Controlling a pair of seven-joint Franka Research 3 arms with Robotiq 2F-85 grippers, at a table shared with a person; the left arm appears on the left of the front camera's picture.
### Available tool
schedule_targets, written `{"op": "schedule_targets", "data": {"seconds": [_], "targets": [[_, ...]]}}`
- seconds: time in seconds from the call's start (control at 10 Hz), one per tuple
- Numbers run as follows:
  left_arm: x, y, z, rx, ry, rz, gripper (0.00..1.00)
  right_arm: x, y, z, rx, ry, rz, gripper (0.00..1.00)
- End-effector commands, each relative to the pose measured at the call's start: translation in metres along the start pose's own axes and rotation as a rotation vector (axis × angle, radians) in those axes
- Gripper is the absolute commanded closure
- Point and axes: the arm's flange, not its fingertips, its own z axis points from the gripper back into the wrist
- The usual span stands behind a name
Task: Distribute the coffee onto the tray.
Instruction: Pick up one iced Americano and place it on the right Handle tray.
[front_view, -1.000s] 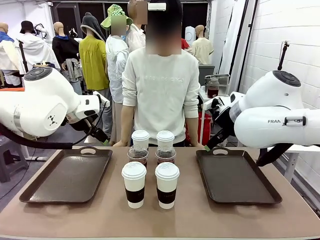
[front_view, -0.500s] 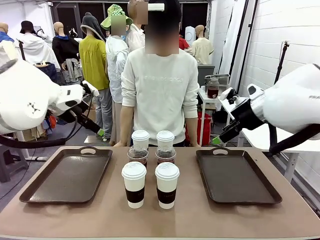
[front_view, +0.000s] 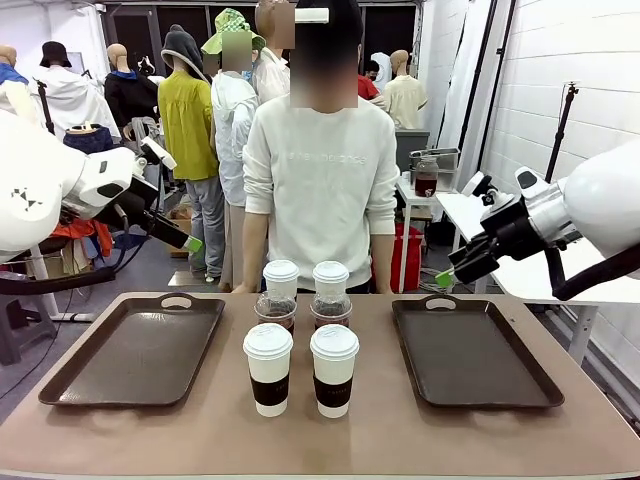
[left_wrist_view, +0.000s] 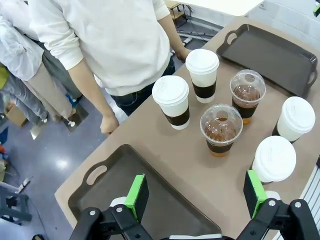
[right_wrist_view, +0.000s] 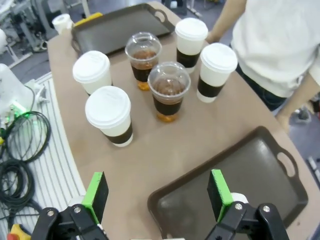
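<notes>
Nearest you on the table (front_view: 320, 440), the coffee stands unmoved between the bare left tray (front_view: 130, 355) and right tray (front_view: 470, 355): two sleeved paper cups (front_view: 268, 368), two clear cups (front_view: 331, 308) behind, two more paper cups (front_view: 281, 275) by the person (front_view: 320, 180). Above the far corners, the left gripper (front_view: 190, 243) and right gripper (front_view: 445, 278) have swung up and outward, jaws spread wide, holding nothing. Nothing is distributed yet, so expect a first reach.

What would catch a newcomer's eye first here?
Six cups cluster in the middle of the table: four white lidded ones and two clear domed ones of dark coffee, in front of the person at the far edge. A dark tray lies either side, left tray and right tray, no cup on either. The left gripper and right gripper hang open, raised over its sides.
</notes>
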Motion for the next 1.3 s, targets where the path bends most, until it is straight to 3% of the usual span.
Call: {"op": "schedule_targets", "data": {"seconds": [0.0, 0.2, 0.3, 1.2], "targets": [[-0.016, 0.006, -0.007, -0.015, -0.048, 0.005, 0.00, -0.006, 0.000, -0.006, 0.048, -0.022, 0.014, 0.00], [-0.021, 0.011, -0.013, 0.026, -0.064, 0.043, 0.00, -0.005, 0.001, -0.009, -0.009, -0.001, -0.020, 0.00], [-0.008, 0.006, -0.001, 0.004, -0.012, 0.018, 0.00, -0.001, 0.001, -0.002, 0.025, -0.015, -0.002, 0.00], [-0.008, 0.006, -0.001, 0.004, -0.012, 0.018, 0.00, -0.001, 0.001, -0.002, 0.025, -0.015, -0.002, 0.00]]}}
